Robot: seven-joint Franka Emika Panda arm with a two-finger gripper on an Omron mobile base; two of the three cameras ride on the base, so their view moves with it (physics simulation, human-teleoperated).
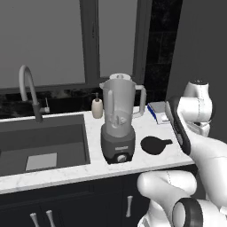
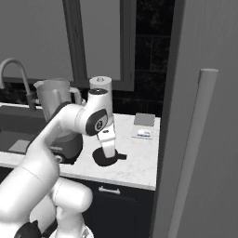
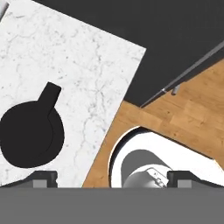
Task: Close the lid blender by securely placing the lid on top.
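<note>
The blender (image 1: 117, 119) stands upright on the marble counter (image 1: 133, 166), its clear jar open at the top, with the handle to the right. The lid (image 1: 153, 145), a flat black disc with a short tab, lies on the counter just right of the blender's base. In the right base view my gripper (image 2: 110, 153) hangs pointing down well above the counter's front edge, off to the side of the lid (image 2: 100, 159), and my arm hides part of the blender (image 2: 55, 97). The hand view has the lid (image 3: 30, 133) at the lower left, beside the left fingertip (image 3: 43, 178). My gripper (image 3: 113, 179) is open and holds nothing.
A small beige soap bottle (image 1: 97, 107) stands behind the blender. The sink (image 1: 42, 142) and its faucet (image 1: 27, 86) lie to the left. A blue and white flat thing (image 1: 158, 111) lies at the back right. A tall grey panel with a long handle (image 2: 190, 153) rises right of the counter.
</note>
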